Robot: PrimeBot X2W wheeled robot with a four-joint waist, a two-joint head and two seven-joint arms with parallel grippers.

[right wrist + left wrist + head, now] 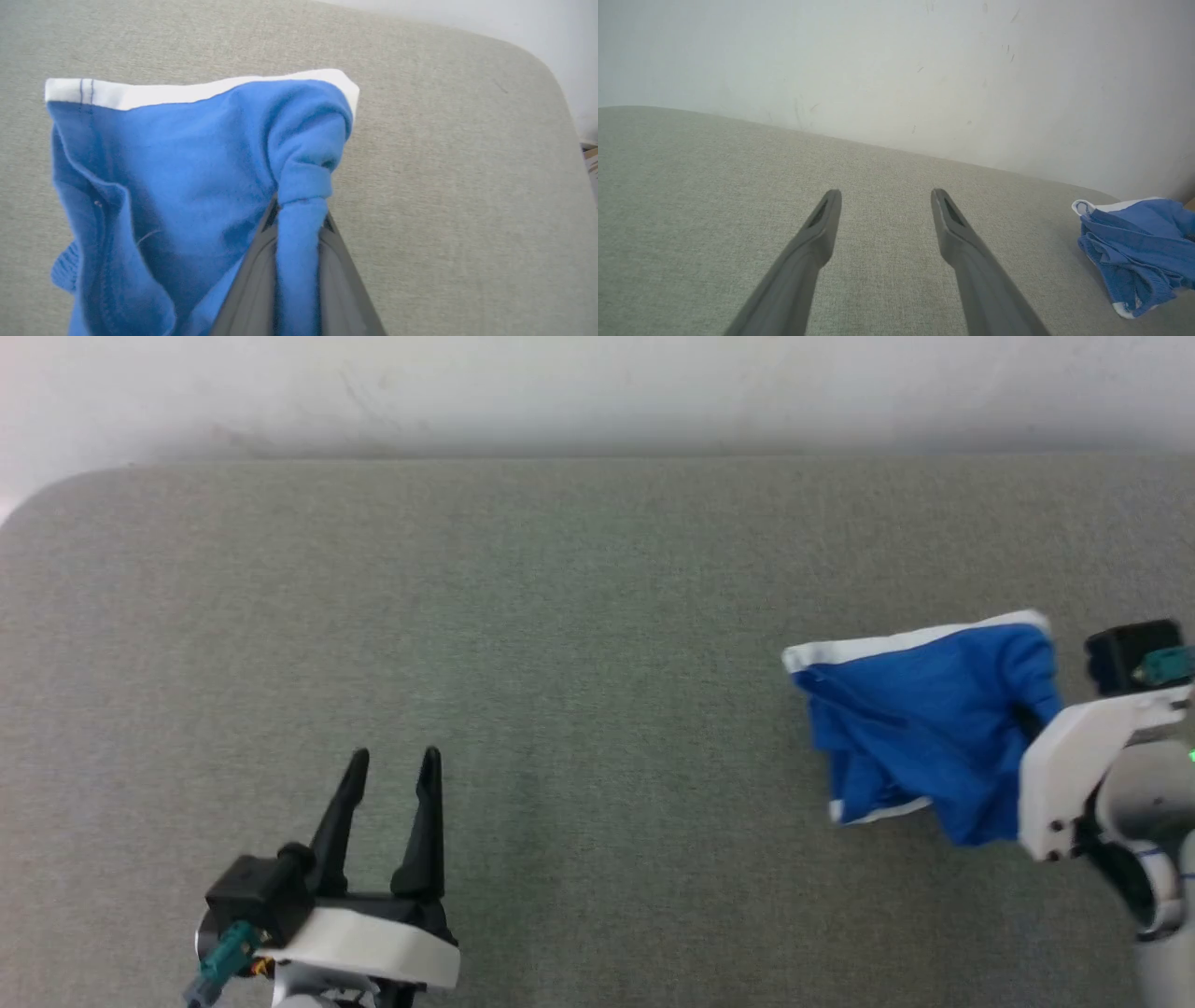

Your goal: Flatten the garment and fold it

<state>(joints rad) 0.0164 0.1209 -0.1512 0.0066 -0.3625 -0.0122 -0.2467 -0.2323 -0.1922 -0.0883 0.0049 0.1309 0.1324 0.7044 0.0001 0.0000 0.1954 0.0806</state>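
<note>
- The left gripper hovers at the near left of the grey cloth-covered surface, its two dark fingers spread wide and holding nothing.
- A broad bare stretch of the surface runs across the middle. It is bounded at the back by the pale wall and at the far left by a rounded corner.
- The garment, blue with a white stripe along its far edge, lies bunched and creased at the right, well apart from the left gripper.
- The right gripper pinches a gathered blue fold at the garment's right end, its fingers drawn close on the cloth, near the surface's rounded right corner.
</note>
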